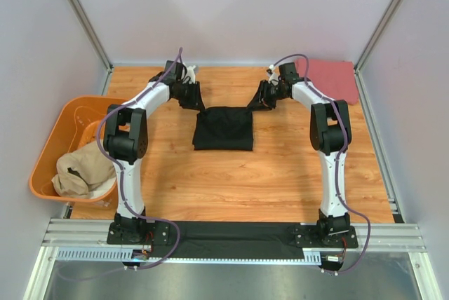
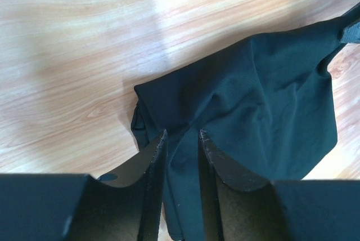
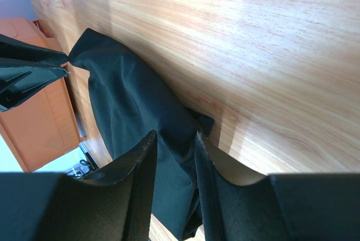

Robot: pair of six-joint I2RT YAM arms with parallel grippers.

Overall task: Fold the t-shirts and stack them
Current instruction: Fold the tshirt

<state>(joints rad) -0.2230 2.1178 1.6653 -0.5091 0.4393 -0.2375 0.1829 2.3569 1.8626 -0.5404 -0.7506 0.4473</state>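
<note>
1. The black t-shirt (image 1: pixel 223 128) lies part-folded in the middle of the table (image 1: pixel 295 174).
2. My left gripper (image 2: pixel 183 135) and right gripper (image 3: pixel 175 135) are each at a far corner, jaws still part open at the cloth.
3. I judge a fold is in hand; next I must grip both corners and carry them evenly toward the near hem.
</note>
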